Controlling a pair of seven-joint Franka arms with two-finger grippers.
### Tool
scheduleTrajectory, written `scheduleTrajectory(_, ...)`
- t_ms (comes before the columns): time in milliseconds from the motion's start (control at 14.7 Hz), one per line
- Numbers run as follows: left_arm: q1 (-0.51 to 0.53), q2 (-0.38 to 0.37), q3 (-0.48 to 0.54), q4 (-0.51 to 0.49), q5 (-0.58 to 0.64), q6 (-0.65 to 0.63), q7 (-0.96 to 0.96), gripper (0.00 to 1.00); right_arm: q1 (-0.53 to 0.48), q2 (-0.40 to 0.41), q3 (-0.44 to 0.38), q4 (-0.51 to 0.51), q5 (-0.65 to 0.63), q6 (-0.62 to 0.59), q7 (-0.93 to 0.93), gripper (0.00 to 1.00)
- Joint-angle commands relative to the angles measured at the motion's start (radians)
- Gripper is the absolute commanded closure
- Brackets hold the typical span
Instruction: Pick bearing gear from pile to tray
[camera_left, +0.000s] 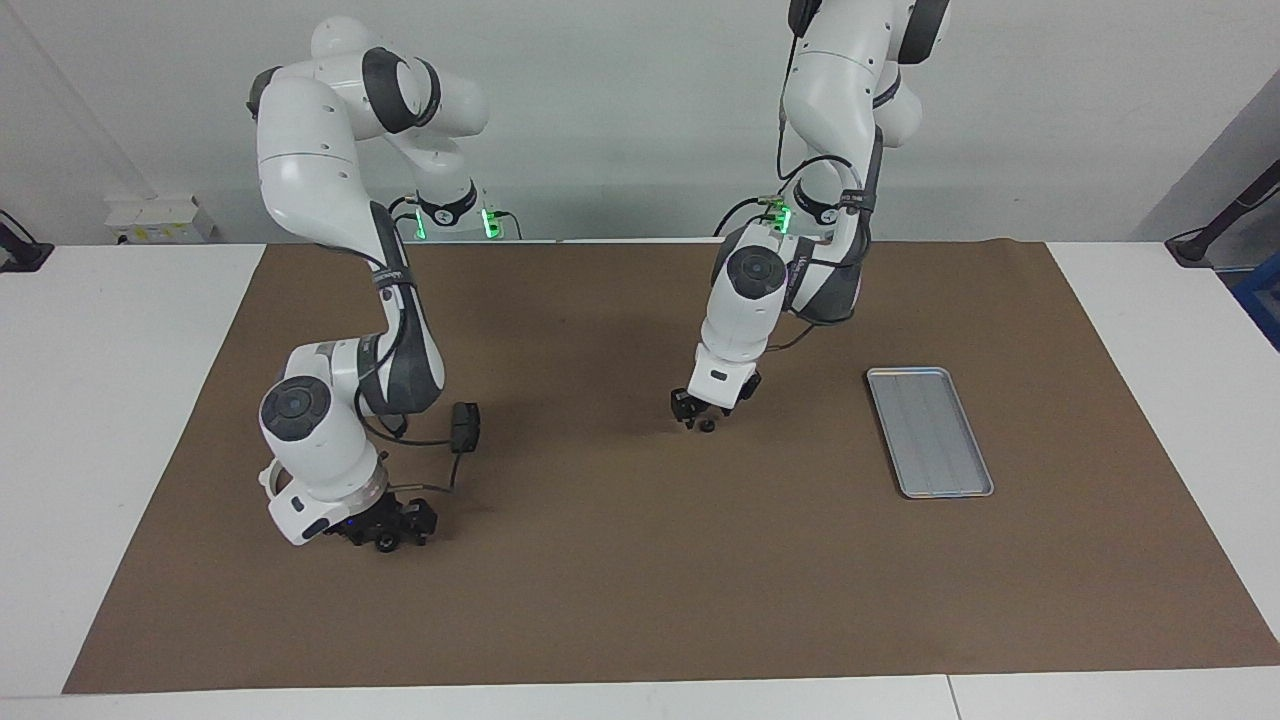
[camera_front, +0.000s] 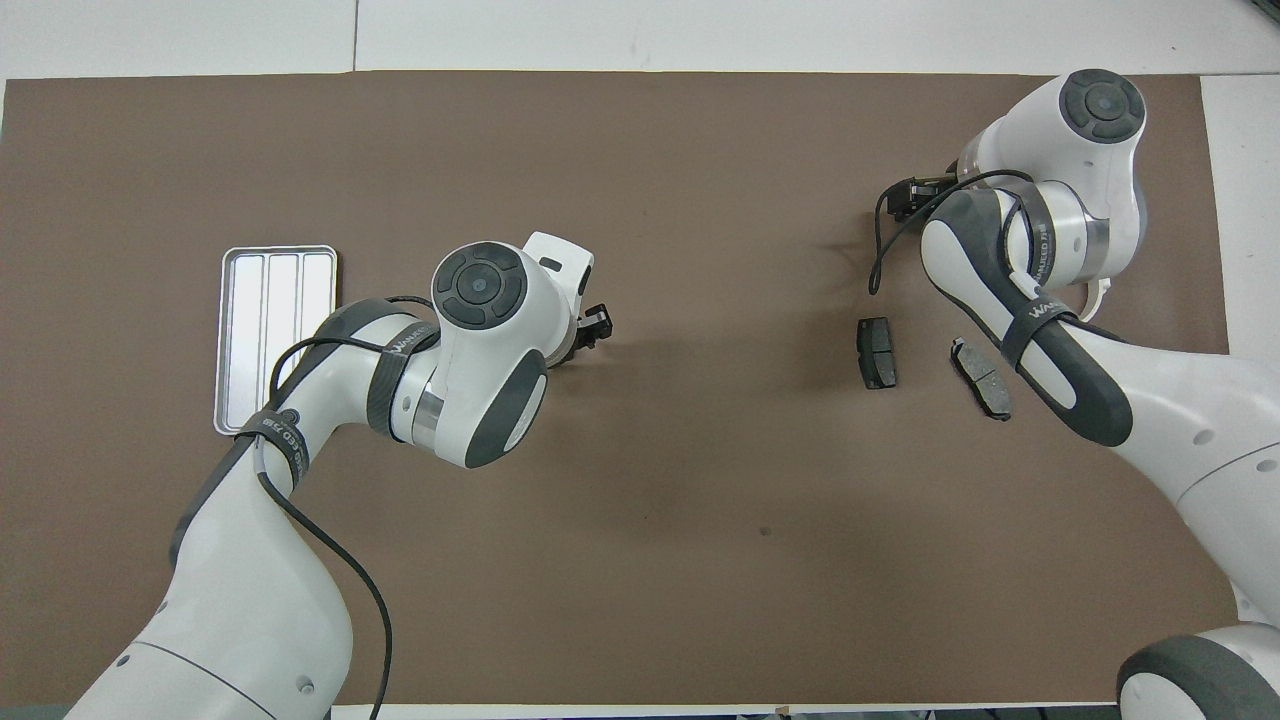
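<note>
The silver-grey tray (camera_left: 930, 432) lies flat toward the left arm's end of the mat; it also shows in the overhead view (camera_front: 275, 335). Nothing shows in it. Two dark grey brake pads (camera_front: 877, 352) (camera_front: 982, 378) lie toward the right arm's end; one shows in the facing view (camera_left: 465, 427). My left gripper (camera_left: 700, 417) (camera_front: 599, 325) is low over the middle of the mat. My right gripper (camera_left: 392, 527) (camera_front: 906, 195) is low over the mat, past the brake pads. A white curved piece (camera_left: 267, 482) shows beside its wrist.
A brown mat (camera_left: 640, 580) covers most of the white table. The right arm's forearm is beside the second brake pad. A cable loops from the right wrist down beside the pads (camera_front: 875, 270).
</note>
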Motion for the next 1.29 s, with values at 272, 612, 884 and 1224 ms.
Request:
scheduleTrajectory(272, -0.016, 0.026, 0.015, -0.010, -0.010, 0.050, -0.013, 0.36, -0.026, -0.008, 0.013, -0.030, -0.015, 0.039, 0.022, 0.42)
scheduleTrajectory(612, -0.015, 0.027, 0.018, -0.010, -0.010, 0.051, -0.013, 0.41, -0.026, -0.007, 0.013, -0.031, -0.009, 0.039, 0.022, 0.82)
scheduleTrajectory(884, -0.007, 0.029, 0.017, -0.010, -0.008, 0.059, -0.013, 0.46, -0.026, -0.008, 0.013, -0.031, -0.011, 0.039, 0.020, 1.00)
scheduleTrajectory(1224, -0.010, 0.029, 0.018, -0.013, -0.008, 0.067, -0.015, 0.46, -0.023, -0.016, 0.013, -0.013, -0.023, 0.001, 0.011, 1.00)
